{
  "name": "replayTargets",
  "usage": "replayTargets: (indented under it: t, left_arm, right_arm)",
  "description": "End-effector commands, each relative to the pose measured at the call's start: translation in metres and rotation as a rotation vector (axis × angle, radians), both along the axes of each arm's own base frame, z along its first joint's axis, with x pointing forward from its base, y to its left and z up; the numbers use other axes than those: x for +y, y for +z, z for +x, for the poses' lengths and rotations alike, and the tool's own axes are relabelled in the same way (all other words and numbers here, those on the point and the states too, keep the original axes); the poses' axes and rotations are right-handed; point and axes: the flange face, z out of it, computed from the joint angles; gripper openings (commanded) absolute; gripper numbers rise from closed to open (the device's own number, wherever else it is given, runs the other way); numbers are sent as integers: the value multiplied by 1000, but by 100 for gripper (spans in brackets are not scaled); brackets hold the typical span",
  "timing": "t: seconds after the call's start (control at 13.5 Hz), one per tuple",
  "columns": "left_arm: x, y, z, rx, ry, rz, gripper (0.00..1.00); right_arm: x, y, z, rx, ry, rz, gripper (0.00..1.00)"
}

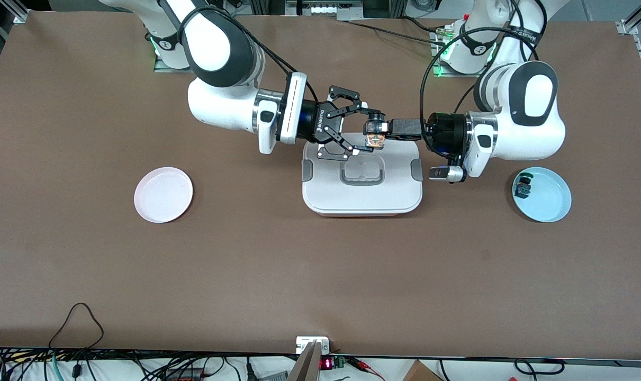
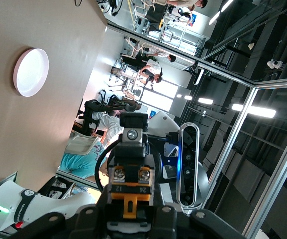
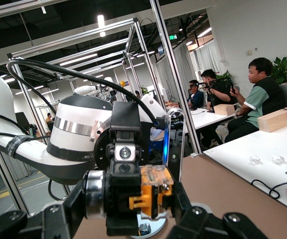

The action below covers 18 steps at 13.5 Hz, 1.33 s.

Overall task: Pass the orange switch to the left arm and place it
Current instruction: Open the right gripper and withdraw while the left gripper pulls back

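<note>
The box (image 1: 361,182) sits at frame centre on the tabletop (image 1: 299,264), right under the handover. Above its upper edge the left pincer (image 1: 379,128) grips the switch (image 1: 375,138). The right pincer (image 1: 363,130) spreads wide around it, not yet clamping. If the left lets go early, I judge the switch drops onto the box.

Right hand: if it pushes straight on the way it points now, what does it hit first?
Most likely the orange switch, held by the left hand over the box. The right hand, fingers open, already flanks it, though depth is unclear.
</note>
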Motion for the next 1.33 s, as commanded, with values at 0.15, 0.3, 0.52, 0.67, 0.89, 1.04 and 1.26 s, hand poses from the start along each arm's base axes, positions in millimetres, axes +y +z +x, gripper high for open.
replayTargets:
  t: [0.15, 0.3, 0.52, 0.67, 0.89, 1.04, 1.26]
  left_arm:
    - [-3, -2, -3, 7, 13, -16, 0]
    - [-2, -1, -3, 6, 15, -16, 0]
    - [6, -3, -2, 5, 21, -11, 0]
    - [12, -4, -1, 9, 17, -11, 0]
    - [21, -10, -3, 12, -1, 5, 0]
    - [35, -13, -2, -12, -29, 66, 0]
    - [56, -15, -2, -28, -77, 111, 0]
  right_arm:
    - [-38, 29, 28, -22, -47, 7, 100]
    - [-69, 41, 41, -36, 0, 24, 100]
    - [-137, 53, 56, -67, 135, 0, 100]
    - [-189, 55, 62, -85, 229, -19, 100]
    - [-288, 64, 59, -97, 372, -44, 100]
    - [-349, 67, 54, -91, 432, -17, 100]
    - [-385, 77, 47, -95, 448, -15, 100]
